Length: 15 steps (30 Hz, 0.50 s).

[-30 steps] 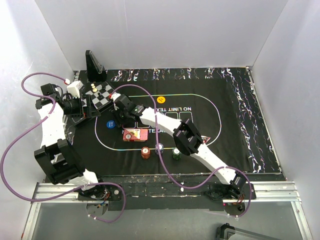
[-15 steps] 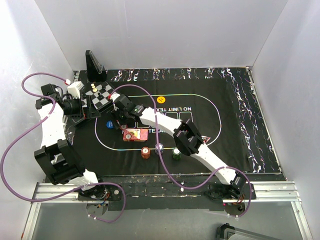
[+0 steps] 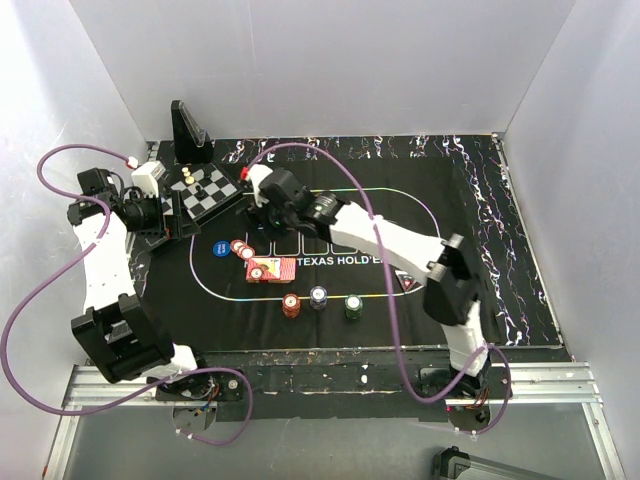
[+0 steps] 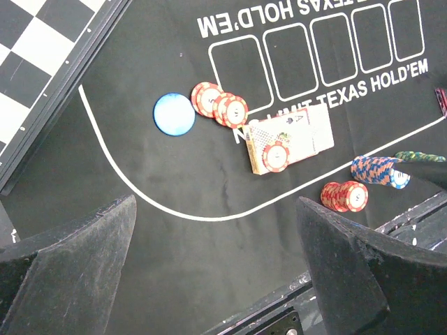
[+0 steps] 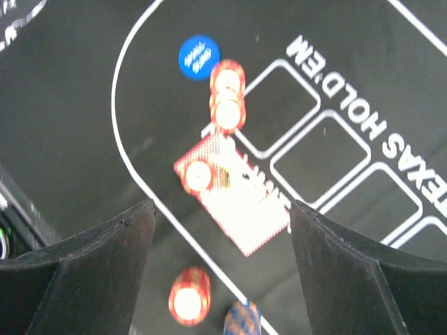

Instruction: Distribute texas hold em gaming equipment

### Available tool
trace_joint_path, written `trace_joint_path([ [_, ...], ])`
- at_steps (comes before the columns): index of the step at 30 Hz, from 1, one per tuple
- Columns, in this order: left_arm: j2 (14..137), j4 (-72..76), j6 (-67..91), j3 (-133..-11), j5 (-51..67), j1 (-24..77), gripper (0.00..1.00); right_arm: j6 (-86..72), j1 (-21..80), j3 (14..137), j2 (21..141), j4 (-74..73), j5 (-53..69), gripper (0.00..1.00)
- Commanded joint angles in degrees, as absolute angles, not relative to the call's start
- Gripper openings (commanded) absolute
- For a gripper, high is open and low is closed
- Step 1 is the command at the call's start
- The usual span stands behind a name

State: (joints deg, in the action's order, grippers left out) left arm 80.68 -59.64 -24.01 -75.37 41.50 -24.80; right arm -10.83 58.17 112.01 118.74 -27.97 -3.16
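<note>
Black mat [image 3: 460, 200] printed "TEXAS HOLD'EM"; card deck [image 4: 290, 136] near its left edge. Left gripper [image 4: 214, 223] and right gripper [image 5: 221, 216] both spread, empty.

Three plain pale walls are boxing me in: the back wall [image 3: 330, 60] is standing along the desk's far edge, while the left wall [image 3: 50, 90] and the right wall [image 3: 590, 150] are flanking its sides. Soft, even light is falling across them. A black cloth [image 3: 480, 290] is covering the desk, with silvery marbling running along its far and right edges. An aluminium rail [image 3: 560, 385] is lying along the near edge, and a grey ledge [image 3: 320, 450] is showing below it.
</note>
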Motion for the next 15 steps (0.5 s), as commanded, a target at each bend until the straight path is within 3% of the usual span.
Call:
trace_joint_path([
  [1, 77.87, -60.55, -23.73, -75.85, 42.1, -24.96, 0.98, -9.49, 61.34, 97.67, 109.44, -26.98, -5.53, 0.86],
  [6, 76.73, -60.56, -23.2, -75.59, 42.01, -24.96, 0.98, -11.86, 64.42, 89.31, 105.65, -27.95, -8.43, 0.88],
  [15, 75.59, -61.43, -23.12, -75.76, 42.1, -24.96, 1.0, -14.06, 66.45, 86.84, 109.16, -29.09, -8.35, 0.9],
])
